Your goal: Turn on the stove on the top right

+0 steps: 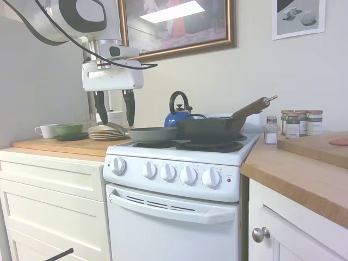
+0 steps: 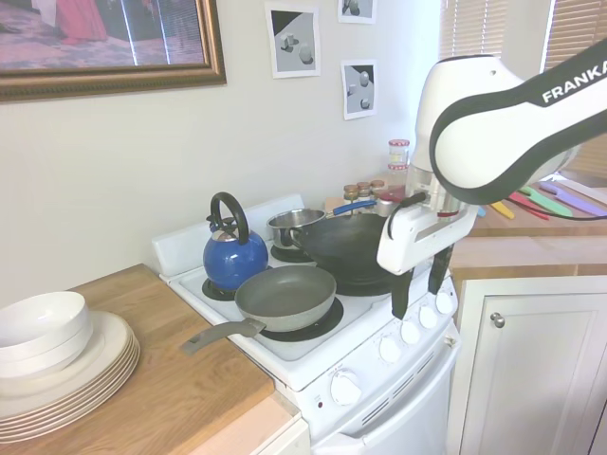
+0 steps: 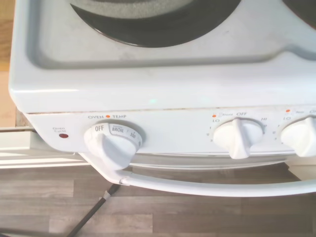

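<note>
The white stove (image 1: 179,157) has five round white knobs (image 1: 168,172) along its front and a small red light (image 1: 229,180) at the right end. My gripper (image 1: 116,123) hangs open and empty in front of the stove's left end, above knob height; the second exterior view also shows the gripper (image 2: 417,303). In the wrist view, the oven temperature knob (image 3: 112,144) points at OFF. The burner knob (image 3: 238,138) beside it also points at OFF. The top right burner is covered by a small steel pot (image 2: 294,226).
A grey frying pan (image 2: 286,296), a blue kettle (image 2: 233,256) and a black wok (image 2: 356,248) occupy the other burners. Stacked plates and a bowl (image 2: 43,355) sit on the left wooden counter. Spice jars (image 1: 298,124) stand on the right counter. The oven-door handle (image 3: 222,186) runs below the knobs.
</note>
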{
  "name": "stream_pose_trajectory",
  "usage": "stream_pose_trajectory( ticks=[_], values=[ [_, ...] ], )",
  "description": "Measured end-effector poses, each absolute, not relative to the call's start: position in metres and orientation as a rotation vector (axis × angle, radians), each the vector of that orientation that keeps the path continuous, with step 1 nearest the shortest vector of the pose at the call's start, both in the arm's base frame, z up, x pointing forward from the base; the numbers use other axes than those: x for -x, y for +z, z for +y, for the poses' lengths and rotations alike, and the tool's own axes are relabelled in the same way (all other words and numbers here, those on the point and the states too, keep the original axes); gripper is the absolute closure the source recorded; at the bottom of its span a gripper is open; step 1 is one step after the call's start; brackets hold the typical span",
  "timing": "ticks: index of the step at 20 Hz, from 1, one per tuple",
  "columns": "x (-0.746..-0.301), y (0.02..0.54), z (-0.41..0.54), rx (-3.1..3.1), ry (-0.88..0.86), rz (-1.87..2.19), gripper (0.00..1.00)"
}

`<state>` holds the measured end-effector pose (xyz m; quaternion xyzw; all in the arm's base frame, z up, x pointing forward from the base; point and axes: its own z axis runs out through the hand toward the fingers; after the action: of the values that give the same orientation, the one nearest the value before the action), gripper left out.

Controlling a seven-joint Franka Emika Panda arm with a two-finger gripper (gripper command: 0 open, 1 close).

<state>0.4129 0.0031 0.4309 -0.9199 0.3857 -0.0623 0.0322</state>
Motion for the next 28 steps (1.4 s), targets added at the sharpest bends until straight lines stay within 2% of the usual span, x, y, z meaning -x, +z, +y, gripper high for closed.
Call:
stream_pose_trajectory(
  ticks=[12,24,25,28],
  values=[
    [-0.417,0.416,-0.025,2.820,-0.140,1.277,0.00],
    [-0.453,0.372,-0.088,2.817,-0.036,1.361,0.00],
    [-0.455,0.371,-0.089,2.817,-0.034,1.363,1.00],
    [-0.459,0.371,-0.095,2.814,-0.035,1.365,1.00]
  ],
)
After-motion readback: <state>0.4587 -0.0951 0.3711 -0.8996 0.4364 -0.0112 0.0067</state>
